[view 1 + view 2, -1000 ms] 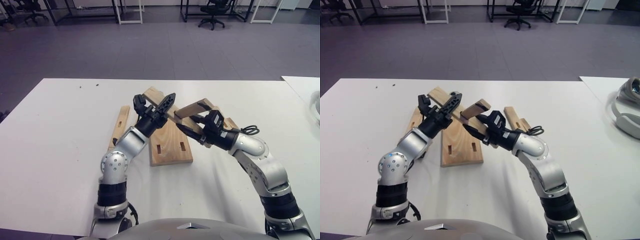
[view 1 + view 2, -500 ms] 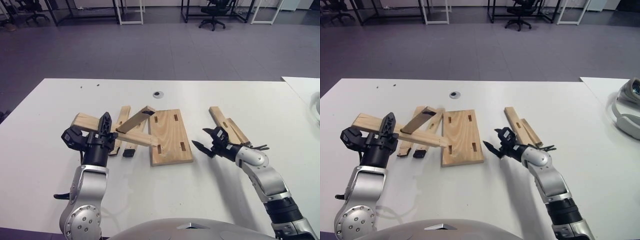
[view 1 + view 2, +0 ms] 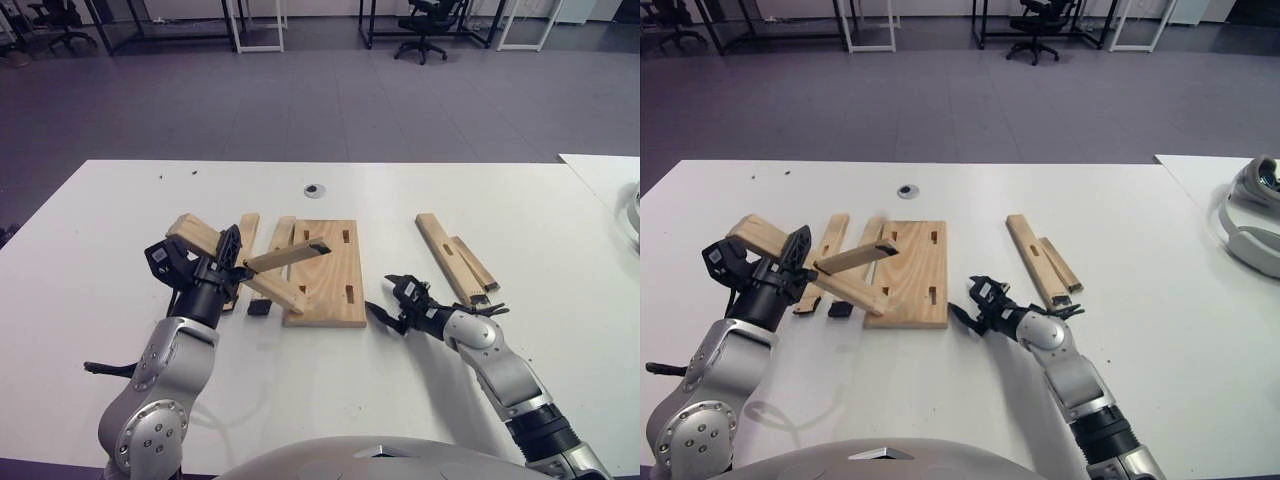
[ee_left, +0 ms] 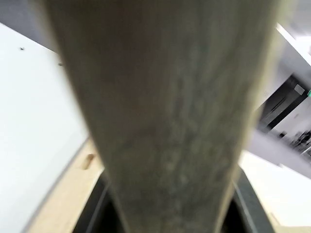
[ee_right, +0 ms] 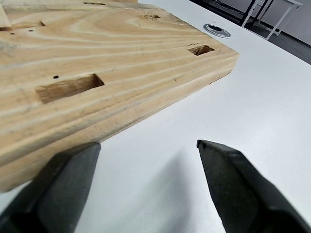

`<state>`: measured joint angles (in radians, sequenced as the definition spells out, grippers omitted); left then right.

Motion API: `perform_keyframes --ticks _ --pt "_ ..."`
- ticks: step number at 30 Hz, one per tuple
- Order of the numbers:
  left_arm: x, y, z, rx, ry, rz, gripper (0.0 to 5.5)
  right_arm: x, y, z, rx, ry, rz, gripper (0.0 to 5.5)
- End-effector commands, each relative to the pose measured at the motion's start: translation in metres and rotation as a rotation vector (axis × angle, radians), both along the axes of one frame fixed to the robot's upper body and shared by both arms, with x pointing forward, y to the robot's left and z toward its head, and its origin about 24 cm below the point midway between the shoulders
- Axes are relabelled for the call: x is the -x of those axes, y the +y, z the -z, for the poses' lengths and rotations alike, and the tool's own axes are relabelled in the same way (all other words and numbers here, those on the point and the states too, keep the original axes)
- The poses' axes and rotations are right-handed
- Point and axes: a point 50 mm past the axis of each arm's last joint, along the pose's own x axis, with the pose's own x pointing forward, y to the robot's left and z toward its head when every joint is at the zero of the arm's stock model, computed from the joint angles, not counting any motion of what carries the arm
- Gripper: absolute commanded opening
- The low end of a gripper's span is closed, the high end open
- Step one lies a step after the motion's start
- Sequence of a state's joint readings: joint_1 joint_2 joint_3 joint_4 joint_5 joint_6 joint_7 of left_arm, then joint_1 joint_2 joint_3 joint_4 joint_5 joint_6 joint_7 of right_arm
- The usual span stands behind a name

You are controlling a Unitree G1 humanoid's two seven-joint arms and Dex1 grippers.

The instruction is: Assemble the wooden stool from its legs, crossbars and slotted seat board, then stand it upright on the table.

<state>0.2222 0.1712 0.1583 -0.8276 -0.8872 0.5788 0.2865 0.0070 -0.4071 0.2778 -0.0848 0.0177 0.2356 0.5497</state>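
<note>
On a white table point(image 3: 1120, 200), the left gripper point(image 3: 798, 258) clamps a wooden leg point(image 3: 758, 233) with a crossbar point(image 3: 852, 259) jutting from it, just left of the slotted seat board point(image 3: 912, 270), which lies flat. The right gripper point(image 3: 968, 303), fingers spread, hovers low at the board's near right corner. Two more wooden pieces point(image 3: 1032, 258) lie side by side, farther right.

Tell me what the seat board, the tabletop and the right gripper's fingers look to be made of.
Seat board: pale unfinished softwood, likely pine; it shows wavy grain, raw-cut slots and no gloss.
Tabletop: smooth, even white, probably laminate or painted board; no grain shows.
Fingers of the right gripper: matte black, either plastic or rubber; cannot tell which.
</note>
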Motion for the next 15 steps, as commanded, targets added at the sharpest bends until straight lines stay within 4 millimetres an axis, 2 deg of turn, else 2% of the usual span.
perform_keyframes --ticks 1,5,9,15 --pt "-0.009 0.004 -0.008 -0.1 -0.059 -0.003 1.02 0.003 -0.002 0.007 0.027 0.032 0.025 3.71" --pt "-0.019 -0.006 0.0 -0.056 -0.053 -0.004 1.02 0.003 0.001 0.008 0.026 0.028 0.021 3.71" --pt "-0.018 -0.012 0.005 -0.041 -0.023 0.021 1.02 0.004 0.01 0.006 -0.004 0.015 -0.007 3.71" --pt "-0.016 -0.003 0.012 -0.24 0.009 0.014 1.02 0.003 0.013 0.003 -0.018 -0.001 0.005 3.71"
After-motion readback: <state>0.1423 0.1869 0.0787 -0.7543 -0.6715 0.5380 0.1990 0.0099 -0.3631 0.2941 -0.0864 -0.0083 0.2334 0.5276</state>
